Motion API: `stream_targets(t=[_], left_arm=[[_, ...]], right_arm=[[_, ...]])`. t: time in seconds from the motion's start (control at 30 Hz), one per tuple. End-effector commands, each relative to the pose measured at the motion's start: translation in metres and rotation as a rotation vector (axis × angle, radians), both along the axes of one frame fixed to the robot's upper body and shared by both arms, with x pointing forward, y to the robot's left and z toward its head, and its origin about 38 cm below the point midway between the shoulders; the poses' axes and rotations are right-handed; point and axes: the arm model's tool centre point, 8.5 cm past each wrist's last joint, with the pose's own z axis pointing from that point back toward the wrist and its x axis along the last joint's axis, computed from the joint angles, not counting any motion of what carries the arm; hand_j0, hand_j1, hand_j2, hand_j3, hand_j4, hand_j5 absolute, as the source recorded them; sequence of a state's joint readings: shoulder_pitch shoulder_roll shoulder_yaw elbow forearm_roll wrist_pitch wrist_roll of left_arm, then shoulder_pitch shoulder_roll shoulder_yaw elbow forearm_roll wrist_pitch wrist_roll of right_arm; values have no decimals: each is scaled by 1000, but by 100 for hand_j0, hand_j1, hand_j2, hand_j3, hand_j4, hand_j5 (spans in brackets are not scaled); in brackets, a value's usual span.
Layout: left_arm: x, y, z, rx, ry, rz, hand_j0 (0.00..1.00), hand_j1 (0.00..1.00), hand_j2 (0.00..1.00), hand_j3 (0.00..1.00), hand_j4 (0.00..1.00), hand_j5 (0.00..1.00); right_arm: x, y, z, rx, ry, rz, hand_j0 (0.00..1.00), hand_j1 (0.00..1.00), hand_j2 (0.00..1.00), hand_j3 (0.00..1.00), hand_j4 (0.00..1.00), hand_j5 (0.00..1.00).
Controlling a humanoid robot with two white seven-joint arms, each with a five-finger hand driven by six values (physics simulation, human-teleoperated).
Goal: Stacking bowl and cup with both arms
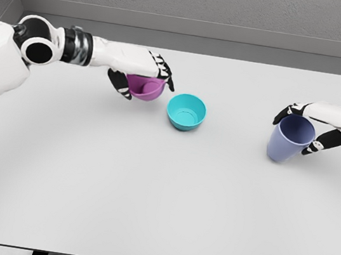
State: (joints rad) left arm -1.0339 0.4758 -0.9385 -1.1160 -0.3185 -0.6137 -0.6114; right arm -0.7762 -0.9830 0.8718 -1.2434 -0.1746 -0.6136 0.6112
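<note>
A magenta bowl [145, 88] is held just above the white table [159, 203] at the back left, with my left hand [140, 79] shut on it from above, fingers wrapped over its rim. Immediately to its right a teal bowl [186, 112] stands upright on the table, apart from the hand. At the right, my right hand [310, 131] is shut on a lavender-blue cup [289, 138]; the cup is tilted with its mouth up and toward the right, its base close to the tabletop.
The table's far edge stops short of a grey wall [202, 4]. Its near edge runs along the bottom of the view. No other objects lie on the tabletop.
</note>
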Motion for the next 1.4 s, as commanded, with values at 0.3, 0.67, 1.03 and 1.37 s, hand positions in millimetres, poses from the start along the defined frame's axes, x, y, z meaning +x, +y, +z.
stream_targets(t=[0.3,0.67,1.03,1.37], left_arm=[[-2,-40,1,-14,-14,-60,81,81,81,81,81,81],[-2,-79,-7,-7,-11,-98,81,81,81,81,81,81],[-4,-97,-14,2,-9,-119,81,81,81,81,81,81],[-6,-96,-18,1,-1,-117,84,84,84,84,84,84]], right_arm=[[1,-3,10,7,-15,-6,62,62,62,62,62,62],[3,-5,19,4,-34,-10,61,61,61,61,61,61],[7,3,23,15,-48,4,61,61,61,61,61,61],[13,16,26,34,-62,28,61,61,61,61,61,61]])
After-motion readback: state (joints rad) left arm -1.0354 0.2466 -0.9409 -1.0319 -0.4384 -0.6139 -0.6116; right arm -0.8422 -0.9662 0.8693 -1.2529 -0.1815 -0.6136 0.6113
